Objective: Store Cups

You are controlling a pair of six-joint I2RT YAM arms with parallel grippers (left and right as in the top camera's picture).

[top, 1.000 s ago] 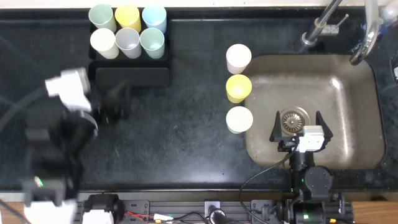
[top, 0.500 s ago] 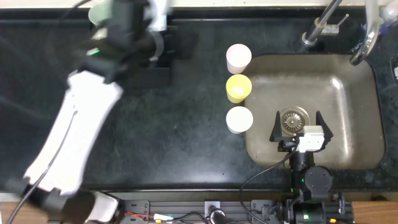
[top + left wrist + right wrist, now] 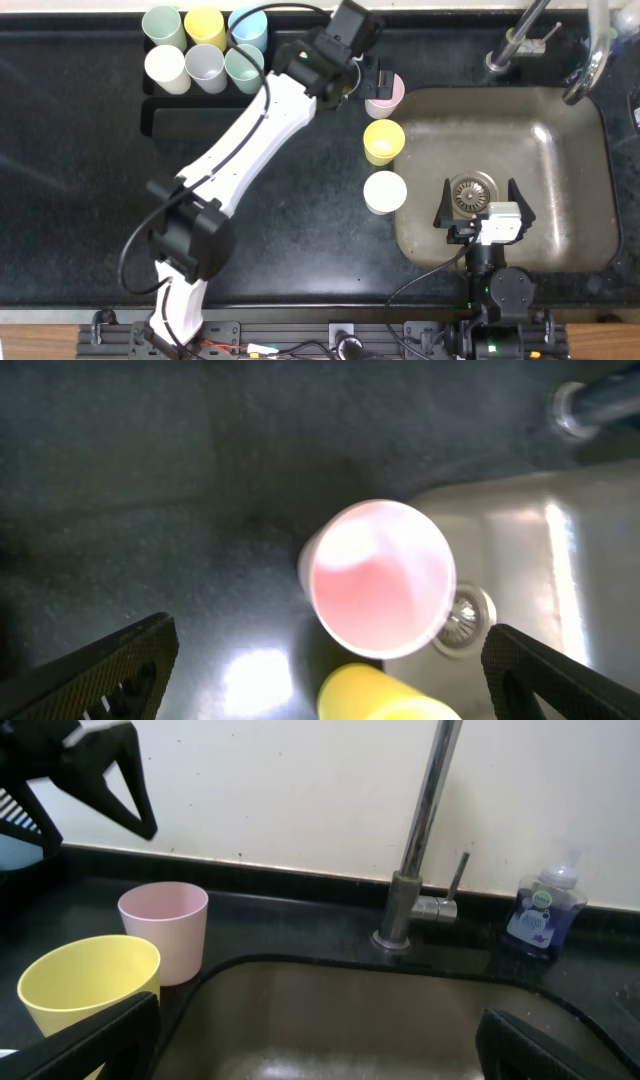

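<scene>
Three cups [image 3: 384, 141] stand on the surface [image 3: 300, 220] beside the sink [image 3: 545, 150] as the left end effector [image 3: 373, 80], fingers apart, hovers over the pink cup [image 3: 380, 580], apparently poised for pickup; next it must descend, clamp the wall and carry it to the rack [image 3: 210, 122].

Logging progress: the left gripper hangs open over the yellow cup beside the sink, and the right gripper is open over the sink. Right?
One slip: the left gripper hangs open over the pink cup, not the yellow cup next to it, as the left wrist view shows. The right gripper is open over the sink.
</scene>
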